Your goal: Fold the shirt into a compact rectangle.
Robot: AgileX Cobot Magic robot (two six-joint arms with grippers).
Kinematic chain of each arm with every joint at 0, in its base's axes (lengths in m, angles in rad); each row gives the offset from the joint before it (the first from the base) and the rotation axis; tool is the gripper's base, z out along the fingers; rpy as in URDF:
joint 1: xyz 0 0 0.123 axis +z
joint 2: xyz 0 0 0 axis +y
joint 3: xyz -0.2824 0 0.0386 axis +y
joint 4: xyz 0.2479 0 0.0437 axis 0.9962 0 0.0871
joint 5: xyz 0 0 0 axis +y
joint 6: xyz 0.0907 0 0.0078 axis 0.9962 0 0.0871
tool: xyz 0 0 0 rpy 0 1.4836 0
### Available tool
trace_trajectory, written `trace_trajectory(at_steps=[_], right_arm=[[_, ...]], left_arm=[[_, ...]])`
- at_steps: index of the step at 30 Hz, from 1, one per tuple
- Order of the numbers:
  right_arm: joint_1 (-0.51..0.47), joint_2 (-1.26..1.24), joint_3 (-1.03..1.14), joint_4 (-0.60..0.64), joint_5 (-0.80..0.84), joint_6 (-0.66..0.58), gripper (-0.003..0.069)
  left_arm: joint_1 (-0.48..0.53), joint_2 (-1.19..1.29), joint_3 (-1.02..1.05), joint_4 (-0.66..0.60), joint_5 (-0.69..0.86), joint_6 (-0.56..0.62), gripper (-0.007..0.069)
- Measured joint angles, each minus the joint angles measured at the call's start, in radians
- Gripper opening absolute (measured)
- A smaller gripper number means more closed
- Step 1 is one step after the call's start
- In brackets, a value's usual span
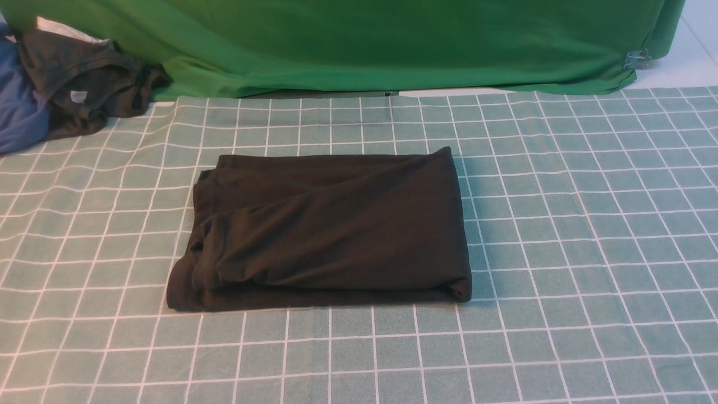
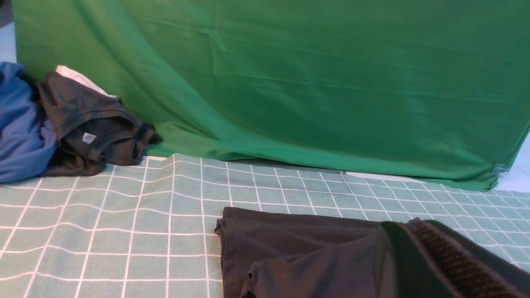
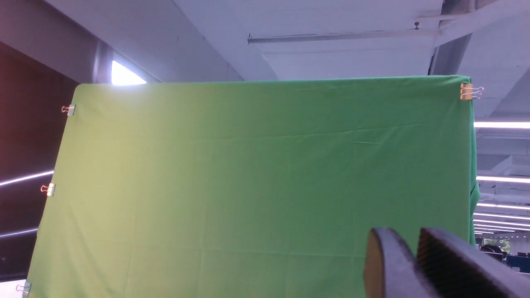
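The folded shirt (image 1: 325,230), long axis nine-to-three, is seen nearer the closed, empty left claw (image 2: 418,248); the right claw (image 3: 414,256), slightly parted, is aimed upward.

We saw a table covered by a green checked cloth (image 1: 561,224). The folded black shirt (image 1: 331,230) lay at its centre. At ten o'clock lay a dark grey garment (image 1: 84,84) beside a blue garment (image 1: 17,106).
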Motion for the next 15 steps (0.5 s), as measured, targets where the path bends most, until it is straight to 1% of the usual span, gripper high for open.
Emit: trace_trajectory(at_steps=[4,6,7,9,10,11,13,15], right_arm=[[0.000,0.000,0.000,0.000,0.000,0.000,0.0113],[0.000,0.000,0.000,0.000,0.000,0.000,0.0114],[0.000,0.000,0.000,0.000,0.000,0.000,0.0114],[0.000,0.000,0.000,0.000,0.000,0.000,0.0114],[0.000,0.000,0.000,0.000,0.000,0.000,0.0114],[0.000,0.000,0.000,0.000,0.000,0.000,0.0114],[0.000,0.000,0.000,0.000,0.000,0.000,0.0114],[0.000,0.000,0.000,0.000,0.000,0.000,0.0114]], left_arm=[[0.000,0.001,0.034,0.000,-0.058,0.038,0.0013],[0.000,0.000,0.097,0.005,-0.158,0.064,0.0013],[0.000,0.000,0.104,0.005,-0.169,0.065,0.0013],[0.000,-0.027,0.237,0.022,-0.305,0.083,0.0013],[0.000,-0.046,0.278,0.024,-0.336,0.083,0.0013],[0.000,-0.050,0.299,0.026,-0.349,0.083,0.0013],[0.000,-0.121,0.422,0.044,-0.398,0.083,0.0013],[0.000,-0.162,0.500,0.052,-0.416,0.083,0.0013]])
